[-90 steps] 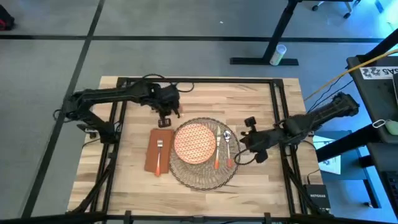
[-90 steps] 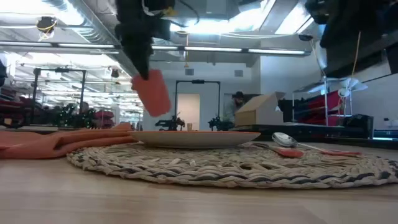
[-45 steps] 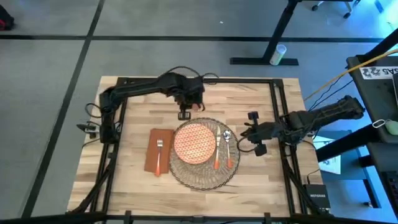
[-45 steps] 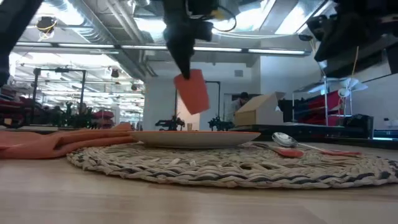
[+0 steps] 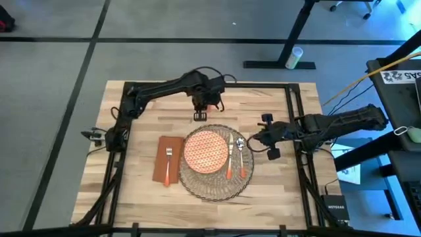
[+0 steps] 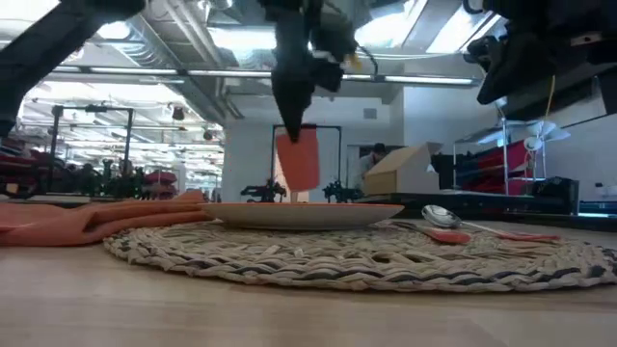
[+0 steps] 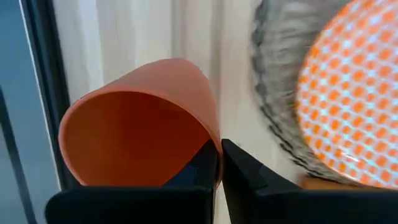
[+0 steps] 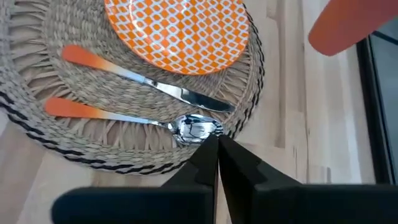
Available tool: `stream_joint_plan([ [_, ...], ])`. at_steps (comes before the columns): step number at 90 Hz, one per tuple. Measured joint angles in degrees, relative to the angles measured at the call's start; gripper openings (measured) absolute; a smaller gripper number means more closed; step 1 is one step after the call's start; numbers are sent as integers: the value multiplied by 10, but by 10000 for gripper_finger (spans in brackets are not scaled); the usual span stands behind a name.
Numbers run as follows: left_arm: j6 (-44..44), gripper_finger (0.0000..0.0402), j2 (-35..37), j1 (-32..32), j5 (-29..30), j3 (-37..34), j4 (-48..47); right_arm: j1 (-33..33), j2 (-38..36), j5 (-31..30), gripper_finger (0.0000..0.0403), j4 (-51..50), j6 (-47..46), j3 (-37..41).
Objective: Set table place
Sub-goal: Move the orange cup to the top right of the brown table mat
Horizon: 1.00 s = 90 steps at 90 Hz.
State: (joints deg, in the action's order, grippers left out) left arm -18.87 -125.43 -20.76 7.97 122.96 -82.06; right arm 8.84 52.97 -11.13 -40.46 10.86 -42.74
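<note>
My left gripper [image 5: 200, 113] is beyond the far rim of the woven place mat [image 5: 214, 172] and is shut on an orange cup [image 6: 297, 159]. The cup's open mouth [image 7: 134, 140] faces the wrist camera. On the mat lie an orange-patterned plate [image 5: 206, 150], a knife [image 8: 143, 79] and a spoon [image 8: 134, 119]. A fork rests on the rust napkin [image 5: 160, 164] left of the mat. My right gripper [image 5: 254, 139] is shut and holds nothing. It hovers by the mat's right rim near the spoon's bowl [image 8: 198, 126]. My left gripper holds the cup by its rim [image 7: 213, 151], one finger inside the mouth and one against the outer wall. The fingers come from above. The cup hangs below them, nearly upright, clear of the table beyond the plate.
Black frame rails [image 5: 210, 85] run along the far edge and both sides of the table. Bare planks [image 5: 145, 112] lie between the mat and the far rail, and at the near edge. A cardboard box [image 6: 400, 172] stands in the room behind.
My left gripper has carried the cup toward the table's right, from above the napkin's far end to behind the plate. The cup, slanted before, now hangs nearly upright. My right gripper has drifted slightly toward the far edge and stays shut.
</note>
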Motion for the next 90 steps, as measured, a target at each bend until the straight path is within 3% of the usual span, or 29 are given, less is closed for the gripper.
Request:
stream_joint_plan([
  [59,-16,0,-55,-2,0,0,43,1,0,17,0,0,0,0],
  [90,-42,0,-55,28,-2,0,-24,1,0,17,0,0,0,0],
])
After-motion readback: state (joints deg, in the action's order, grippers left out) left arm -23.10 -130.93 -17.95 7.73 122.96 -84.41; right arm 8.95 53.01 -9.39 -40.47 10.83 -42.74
